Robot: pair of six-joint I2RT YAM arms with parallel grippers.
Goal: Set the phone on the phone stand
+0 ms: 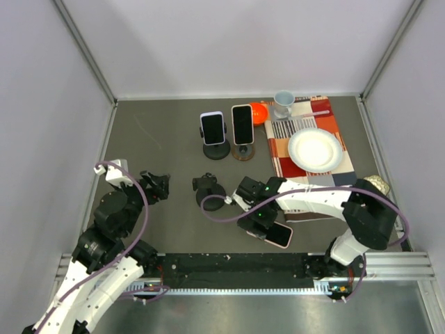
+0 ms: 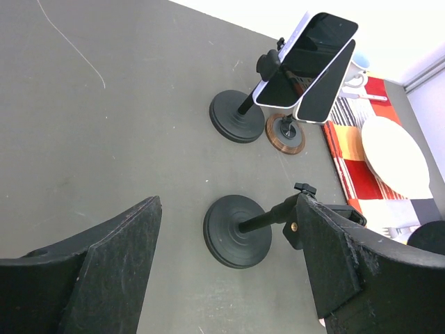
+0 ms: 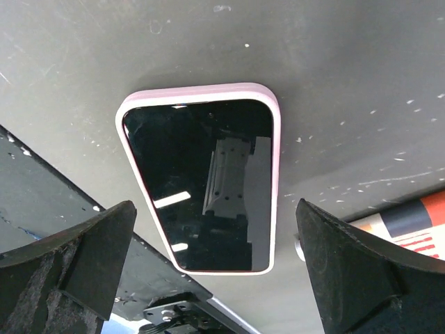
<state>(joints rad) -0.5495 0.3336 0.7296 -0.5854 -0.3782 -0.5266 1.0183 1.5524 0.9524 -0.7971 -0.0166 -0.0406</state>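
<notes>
While the pink-cased, black-screened phone point(image 3: 205, 184) lies flat and face up on the dark grey desk point(image 1: 160, 132), near its front edge, you are at the pick-up step.

- Right gripper point(image 1: 261, 224): spread wide above the phone, one finger off each long side, gripping nothing.
- Left gripper point(image 1: 158, 185): also wide and empty, beside the vacant black round-based phone stand point(image 1: 208, 189).
- Two stands at the back: both occupied.

Your next move, as I judge it: lower, close across the phone's width, lift, and carry it left to the vacant cradle.
</notes>
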